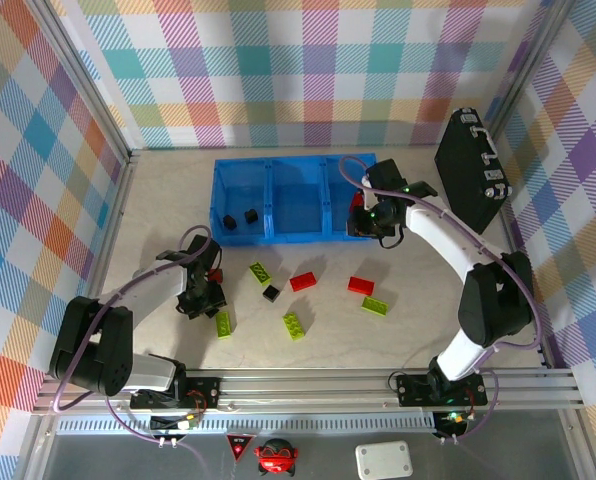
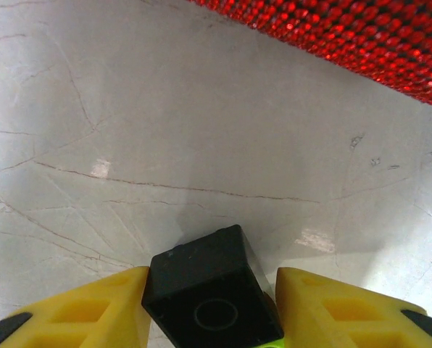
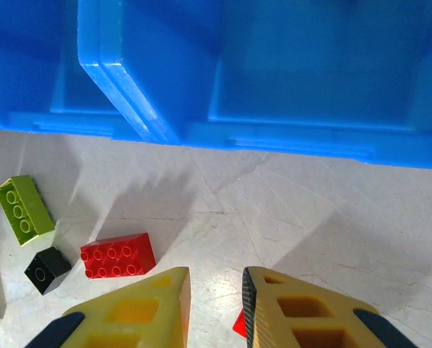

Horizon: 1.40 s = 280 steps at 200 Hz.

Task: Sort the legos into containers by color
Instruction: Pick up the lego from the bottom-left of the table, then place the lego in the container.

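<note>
black plastic cubes point(image 1: 249, 214), two, sit in your translucent blue tray point(image 1: 278, 238); left gripper point(image 2: 212, 312) pinches a third cube point(image 2: 205, 279), right gripper point(image 3: 216, 308) nothing, other bricks point(image 1: 302, 282) lie loose.

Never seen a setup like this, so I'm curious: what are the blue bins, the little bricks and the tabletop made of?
Blue bins: glossy, slightly see-through plastic, judging by the shiny rims. Bricks: hard molded plastic, smooth with a slight sheen, with round studs. Tabletop: pale matte surface with fine marble-like veins; stone or printed laminate, I cannot tell.
</note>
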Motion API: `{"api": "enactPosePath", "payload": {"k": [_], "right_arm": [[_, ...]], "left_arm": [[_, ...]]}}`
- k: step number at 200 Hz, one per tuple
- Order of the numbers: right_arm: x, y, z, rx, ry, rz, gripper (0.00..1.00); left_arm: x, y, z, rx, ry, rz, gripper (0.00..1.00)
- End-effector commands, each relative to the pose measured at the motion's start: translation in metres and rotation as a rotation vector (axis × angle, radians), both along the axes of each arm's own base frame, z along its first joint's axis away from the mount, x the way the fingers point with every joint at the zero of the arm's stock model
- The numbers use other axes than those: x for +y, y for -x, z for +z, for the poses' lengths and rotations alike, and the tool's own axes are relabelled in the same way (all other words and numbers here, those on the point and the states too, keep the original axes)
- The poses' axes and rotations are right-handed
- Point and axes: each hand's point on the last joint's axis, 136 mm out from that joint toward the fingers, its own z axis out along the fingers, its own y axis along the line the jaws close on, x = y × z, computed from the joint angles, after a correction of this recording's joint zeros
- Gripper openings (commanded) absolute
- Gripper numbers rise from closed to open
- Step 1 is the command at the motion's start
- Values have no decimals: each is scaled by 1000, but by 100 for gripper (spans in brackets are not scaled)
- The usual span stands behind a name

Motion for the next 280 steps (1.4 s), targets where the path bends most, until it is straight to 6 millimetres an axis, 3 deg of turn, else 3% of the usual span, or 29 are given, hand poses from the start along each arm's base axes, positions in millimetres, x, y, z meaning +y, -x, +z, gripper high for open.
{"api": "enactPosePath", "payload": {"k": [1, 88, 150, 203, 280], "right_arm": [[0, 10, 6, 3, -12, 14, 27], [-3, 14, 9, -3, -10, 9, 27], [-7, 18, 12, -10, -7, -3, 27], [-14, 25, 17, -24, 10, -21, 27], [-31, 42, 22, -37, 41, -72, 27]], "left_arm": [[-5, -3, 2, -9, 10, -28, 44], [-7, -9, 15, -42, 17, -40, 40], [-9, -25, 44, -95, 17, -64, 39], [-16, -49, 70, -140, 21, -100, 39], [-38, -106, 93, -172, 42, -177, 39]]}}
